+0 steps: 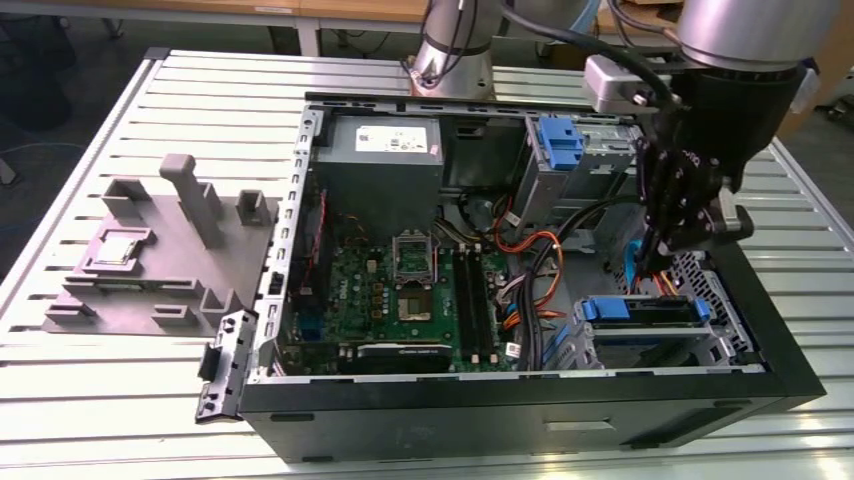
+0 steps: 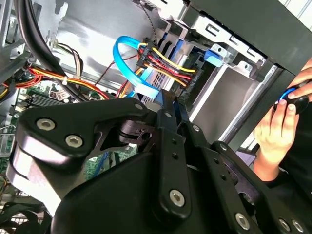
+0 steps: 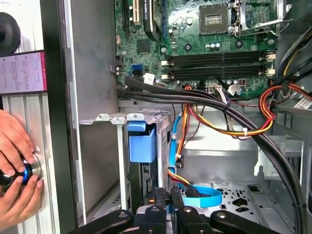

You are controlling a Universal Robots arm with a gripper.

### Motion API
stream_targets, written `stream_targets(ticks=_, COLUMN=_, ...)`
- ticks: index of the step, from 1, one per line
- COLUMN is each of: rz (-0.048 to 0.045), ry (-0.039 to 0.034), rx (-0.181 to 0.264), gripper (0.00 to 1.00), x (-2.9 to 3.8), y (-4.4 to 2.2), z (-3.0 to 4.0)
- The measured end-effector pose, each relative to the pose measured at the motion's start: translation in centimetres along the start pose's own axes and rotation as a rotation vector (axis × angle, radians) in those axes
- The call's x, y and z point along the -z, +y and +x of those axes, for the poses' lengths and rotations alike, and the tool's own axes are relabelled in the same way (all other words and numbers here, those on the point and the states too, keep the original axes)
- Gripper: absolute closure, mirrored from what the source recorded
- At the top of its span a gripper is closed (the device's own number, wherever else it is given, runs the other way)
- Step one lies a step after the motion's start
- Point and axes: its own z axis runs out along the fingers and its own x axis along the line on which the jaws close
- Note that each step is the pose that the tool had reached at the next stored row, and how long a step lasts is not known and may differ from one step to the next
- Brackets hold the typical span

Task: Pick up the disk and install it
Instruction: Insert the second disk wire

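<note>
Blue-bracketed disk (image 1: pixel 643 311) seated in lower bay, gripper (image 1: pixel 678 243) jaws just above — apart

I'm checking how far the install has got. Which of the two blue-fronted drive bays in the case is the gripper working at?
The gripper hangs above the lower blue-fronted bay, near the case's front corner. The other blue-fronted bay stands apart by the power supply.

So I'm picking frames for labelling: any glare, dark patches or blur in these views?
Exterior view: glare streaks on the slatted table, case interior evenly lit. Second wrist view: the hand is a dark mass up close, metal bay wall bright. First wrist view: motherboard crisp, a person's fingers slightly soft.
</note>
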Motion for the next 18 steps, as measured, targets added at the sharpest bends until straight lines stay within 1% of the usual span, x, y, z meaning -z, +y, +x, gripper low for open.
stream_targets(ticks=6, rz=0.0050, ry=-0.0315, rx=-0.004, gripper=0.84, x=-0.35, y=0.08, z=0.88)
stream_targets(ticks=8, rz=0.0070, ry=-0.0443, rx=-0.006, gripper=0.84, x=-0.47, y=0.11, z=1.14)
stream_targets(ticks=10, rz=0.0094, ry=-0.0630, rx=-0.008, gripper=0.84, x=-0.55, y=0.17, z=1.31)
stream_targets(ticks=11, rz=0.0105, ry=-0.0763, rx=-0.010, gripper=0.84, x=-0.57, y=0.21, z=1.39)
stream_targets(ticks=12, rz=0.0113, ry=-0.0911, rx=-0.012, gripper=0.84, x=-0.59, y=0.25, z=1.44)
stream_targets(ticks=13, rz=0.0120, ry=-0.1075, rx=-0.014, gripper=0.84, x=-0.60, y=0.30, z=1.48)
stream_targets(ticks=14, rz=0.0130, ry=-0.1196, rx=-0.016, gripper=0.84, x=-0.62, y=0.34, z=1.56)
stream_targets(ticks=15, rz=0.0141, ry=-0.1277, rx=-0.017, gripper=0.84, x=-0.64, y=0.37, z=1.67)
stream_targets(ticks=16, rz=0.0153, ry=-0.1331, rx=-0.018, gripper=0.84, x=-0.67, y=0.39, z=1.80)
stream_targets(ticks=17, rz=0.0168, ry=-0.1361, rx=-0.018, gripper=0.84, x=-0.71, y=0.41, z=1.97)
stream_targets(ticks=18, rz=0.0187, ry=-0.1373, rx=-0.019, gripper=0.84, x=-0.75, y=0.44, z=2.17)
